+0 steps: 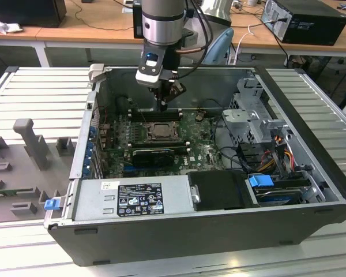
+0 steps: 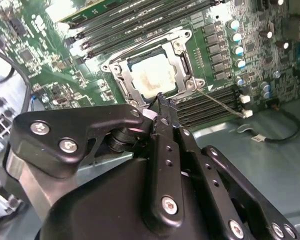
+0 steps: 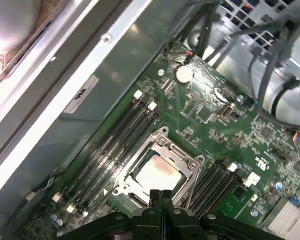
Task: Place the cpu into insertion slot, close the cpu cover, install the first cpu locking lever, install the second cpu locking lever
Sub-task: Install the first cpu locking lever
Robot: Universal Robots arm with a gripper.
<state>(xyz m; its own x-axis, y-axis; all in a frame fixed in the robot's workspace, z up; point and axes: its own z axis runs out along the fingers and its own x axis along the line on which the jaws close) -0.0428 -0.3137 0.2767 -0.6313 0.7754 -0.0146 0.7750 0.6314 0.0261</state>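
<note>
Looks like the lever step: cpu (image 3: 157, 172) sits in the insertion slot (image 3: 137, 199), cpu cover (image 3: 189, 169) down over it, pincer (image 3: 160, 195) pinched shut, empty, hovering over the slot's edge, and the slot's loose-looking lever (image 2: 221, 101) probably wants a careful push.

1. A black label (image 1: 139, 199) with white print and rows of small symbols lies on the silver face of the power supply (image 1: 92, 203) in the exterior view; no line of it can be read.
2. A small white sticker (image 1: 110, 184) sits just beside that label, towards the exterior view's left; it is illegible.
3. A pale sticker (image 3: 82, 94) with a dark mark sits on the case wall (image 3: 50, 115) in the first wrist view; the mark cannot be read.
4. White printed marks (image 3: 262, 161) dot the green motherboard (image 3: 210, 131); they are too small to read.
5. Any print on the pale top of the cpu (image 2: 151, 80) cannot be made out.
</note>
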